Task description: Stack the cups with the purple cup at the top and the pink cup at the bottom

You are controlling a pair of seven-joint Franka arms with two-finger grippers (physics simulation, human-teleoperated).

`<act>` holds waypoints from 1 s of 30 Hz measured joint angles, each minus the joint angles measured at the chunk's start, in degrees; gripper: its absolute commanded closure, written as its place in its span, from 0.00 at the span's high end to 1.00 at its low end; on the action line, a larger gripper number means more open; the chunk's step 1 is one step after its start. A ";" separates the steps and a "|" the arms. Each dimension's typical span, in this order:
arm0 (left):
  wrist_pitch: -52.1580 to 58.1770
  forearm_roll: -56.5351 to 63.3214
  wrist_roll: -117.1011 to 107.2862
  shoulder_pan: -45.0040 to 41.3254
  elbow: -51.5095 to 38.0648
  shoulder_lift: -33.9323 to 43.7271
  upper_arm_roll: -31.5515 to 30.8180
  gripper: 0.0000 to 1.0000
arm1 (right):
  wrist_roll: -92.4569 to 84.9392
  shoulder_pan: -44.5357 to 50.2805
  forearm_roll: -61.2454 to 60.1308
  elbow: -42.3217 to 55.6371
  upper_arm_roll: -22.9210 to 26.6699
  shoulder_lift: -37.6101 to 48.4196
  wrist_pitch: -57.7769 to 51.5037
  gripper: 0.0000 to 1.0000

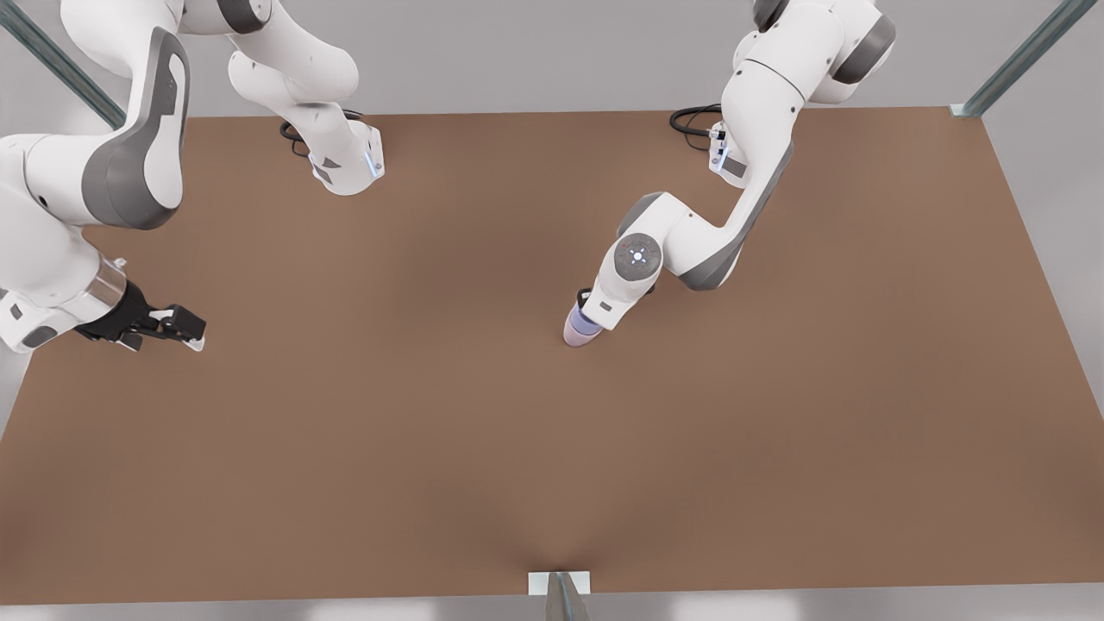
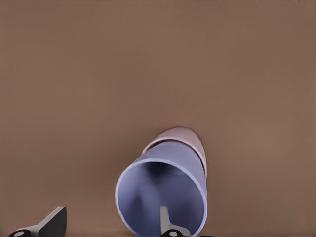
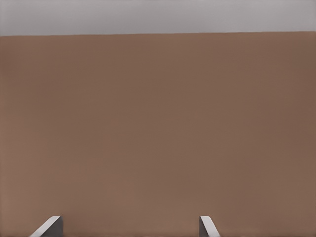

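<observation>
**Purple cup sitting in the pink one, left gripper spread around it**

The left gripper (image 2: 111, 224) is right over the stack near the middle of the table (image 1: 431, 448). Its fingers are spread wide: one fingertip (image 2: 165, 219) hangs inside the purple cup (image 2: 163, 192), the other is outside, well off the wall. Can't tell if the inner one actually touches the cup.

The purple cup is nested in the pink cup (image 2: 190, 138), which pokes out underneath it. In the front view the pink cup (image 1: 574, 334) rests on the table with the purple band (image 1: 586, 320) just above it.

The right gripper (image 1: 185, 332) waits near the table edge on the front view's left, fingers apart, holding nothing.
</observation>
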State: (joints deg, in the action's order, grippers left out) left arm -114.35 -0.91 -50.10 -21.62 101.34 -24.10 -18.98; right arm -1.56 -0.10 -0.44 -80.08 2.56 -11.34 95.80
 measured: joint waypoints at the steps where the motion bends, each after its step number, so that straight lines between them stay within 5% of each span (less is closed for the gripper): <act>1: 0.09 0.00 0.00 0.00 0.00 0.02 0.00 0.92 | -0.02 0.04 0.00 0.01 0.06 0.00 0.08 1.00; 11: 0.45 -0.02 -0.14 0.00 -1.04 0.36 0.00 0.93 | 0.15 0.04 0.00 0.01 0.01 0.00 0.09 1.00; 12: 1.17 -0.04 -0.13 0.17 -2.58 0.45 0.13 0.99 | 0.15 0.03 0.00 0.01 0.07 0.00 0.09 1.00; 20: 24.01 -0.37 32.57 0.85 -17.08 7.50 20.52 1.00 | 0.15 0.01 0.00 -0.07 0.01 0.00 0.44 1.00; 24: 23.15 4.00 32.70 10.56 -17.05 12.37 13.31 1.00 | 0.15 -0.04 0.04 0.00 0.06 0.17 0.28 1.00; 30: 20.88 8.41 32.70 11.74 -16.61 12.67 13.18 1.00 | 0.15 -0.33 -0.09 0.01 0.43 0.18 0.35 1.00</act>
